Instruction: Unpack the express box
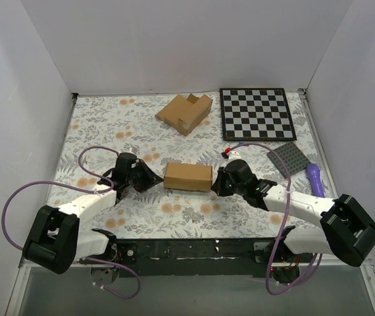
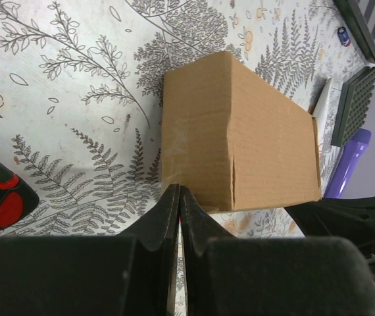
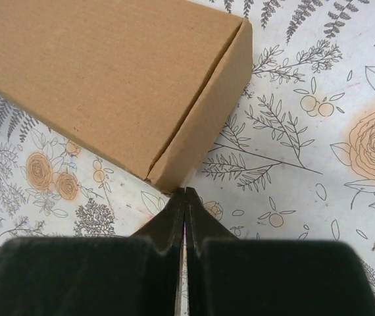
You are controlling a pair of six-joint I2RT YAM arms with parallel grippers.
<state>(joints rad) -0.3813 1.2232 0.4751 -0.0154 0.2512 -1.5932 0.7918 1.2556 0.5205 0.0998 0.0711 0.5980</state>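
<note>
Nearest, at the table's (image 1: 194, 217) front edge, the left arm (image 1: 75, 210) and right arm (image 1: 306, 207) reach inward from their bases toward the middle of the flowered surface.

The left gripper (image 1: 154, 179) has its fingers pressed together with nothing between them. In its wrist view the tips (image 2: 179, 194) meet right at the bottom edge of the box (image 2: 240, 141), at the near end face. Whether they touch the cardboard I cannot tell.

The right gripper (image 1: 216, 181) is likewise closed on nothing. In its wrist view the joined tips (image 3: 185, 194) sit just at the nearest corner of the box (image 3: 102, 72).

The box (image 1: 188, 176) is up off the table, between the two grippers, its long side running left to right and its flaps down. A seam shows along its top near one end.

Further right, just beyond the right arm, a grey plate (image 1: 293, 160) lies flat, with a purple tool (image 1: 315, 179) beside it near the table's right edge.

At the far side stand a notched carton (image 1: 185, 112), open at the top, left of centre, and a chessboard (image 1: 257, 114) lying flat to its right, the two apart from each other and well apart from the box.
</note>
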